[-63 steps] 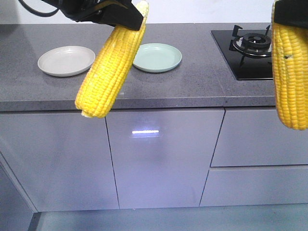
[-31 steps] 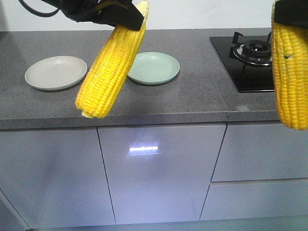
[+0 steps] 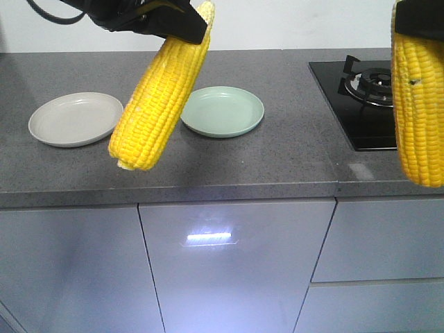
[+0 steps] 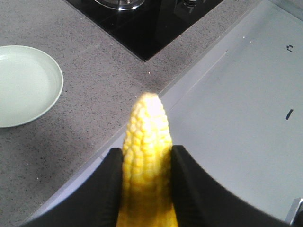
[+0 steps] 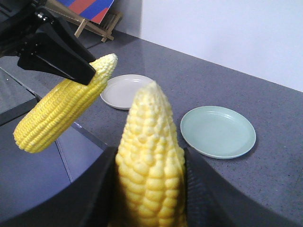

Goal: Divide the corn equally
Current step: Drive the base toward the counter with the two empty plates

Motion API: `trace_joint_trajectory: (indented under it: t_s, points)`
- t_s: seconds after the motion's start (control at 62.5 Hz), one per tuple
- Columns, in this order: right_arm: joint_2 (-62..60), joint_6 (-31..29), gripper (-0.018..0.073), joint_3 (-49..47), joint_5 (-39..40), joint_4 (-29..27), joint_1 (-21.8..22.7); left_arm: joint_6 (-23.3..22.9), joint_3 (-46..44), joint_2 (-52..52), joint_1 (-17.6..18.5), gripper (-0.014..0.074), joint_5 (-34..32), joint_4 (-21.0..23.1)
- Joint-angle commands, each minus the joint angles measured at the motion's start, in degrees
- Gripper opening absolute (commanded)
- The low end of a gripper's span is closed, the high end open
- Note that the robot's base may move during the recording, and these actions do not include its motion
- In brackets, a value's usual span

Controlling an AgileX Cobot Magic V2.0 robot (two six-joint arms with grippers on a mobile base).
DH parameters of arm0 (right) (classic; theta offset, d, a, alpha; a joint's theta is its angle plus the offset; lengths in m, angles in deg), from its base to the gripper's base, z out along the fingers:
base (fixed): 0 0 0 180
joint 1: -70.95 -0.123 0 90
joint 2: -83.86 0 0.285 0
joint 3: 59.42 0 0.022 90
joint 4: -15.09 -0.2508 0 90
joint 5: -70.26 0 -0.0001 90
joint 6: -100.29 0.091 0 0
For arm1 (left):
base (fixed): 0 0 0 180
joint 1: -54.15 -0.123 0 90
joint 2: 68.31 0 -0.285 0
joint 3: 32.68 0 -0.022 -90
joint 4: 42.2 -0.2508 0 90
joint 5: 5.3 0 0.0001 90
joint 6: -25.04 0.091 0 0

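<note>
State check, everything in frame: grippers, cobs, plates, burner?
left gripper: shut on left cob
left cob: held in the air, tilted, pointed tip up
right gripper: shut on right cob
right cob: held in the air, hanging near upright
beige plate: empty, flat on the counter
green plate: empty, flat on the counter
gas burner: no flame visible

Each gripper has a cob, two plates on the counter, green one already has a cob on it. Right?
No. The green plate is bare, as the front-facing view shows; no cob lies on it. The rest holds: the left gripper grips the left cob, the right gripper grips the right cob, and the green plate and beige plate sit on the counter.
</note>
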Motion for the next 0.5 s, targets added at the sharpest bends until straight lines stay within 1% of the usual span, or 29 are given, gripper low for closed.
trace_joint_trajectory:
  t_s: [0.0,0.48]
  points:
    - [-0.55,0.08,-0.0006,-1.43,2.94,-2.67,0.41,-0.30,-1.19,-2.63,0.08,-0.0006,-1.14,1.84]
    - [-0.55,0.08,-0.0006,-1.43,2.94,-2.67,0.41,-0.30,-1.19,-2.63,0.08,-0.0006,-1.14,1.84]
